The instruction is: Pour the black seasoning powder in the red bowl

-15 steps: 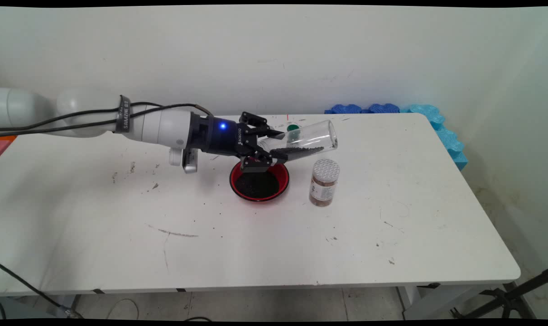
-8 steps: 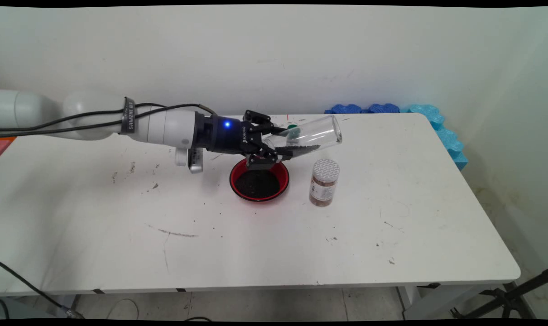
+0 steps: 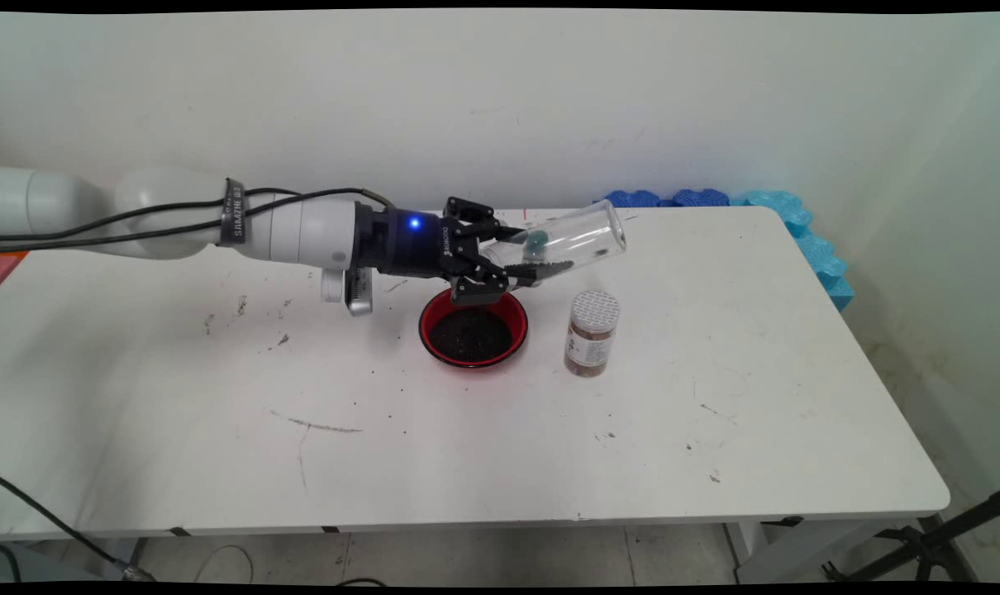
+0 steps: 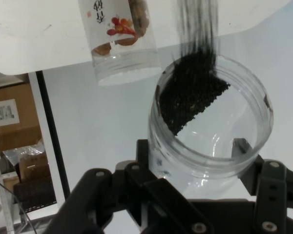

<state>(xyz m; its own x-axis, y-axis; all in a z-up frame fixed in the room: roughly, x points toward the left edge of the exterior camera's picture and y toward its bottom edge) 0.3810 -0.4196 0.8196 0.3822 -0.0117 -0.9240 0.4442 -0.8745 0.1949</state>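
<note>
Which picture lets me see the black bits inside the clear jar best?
The hand view: the black bits fill the middle, piled against the clear jar's wall. The main view shows only a thin dark strip beside the claw.

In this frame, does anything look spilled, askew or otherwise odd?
Dark specks lie scattered on the white table around the red bowl, like spilled grains. The hand holds a clear jar of black grains tipped on its side above the bowl.

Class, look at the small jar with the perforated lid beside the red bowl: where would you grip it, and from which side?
Grip the jar round its straight middle, from its right: it stands upright, and the bowl crowds its left.
</note>
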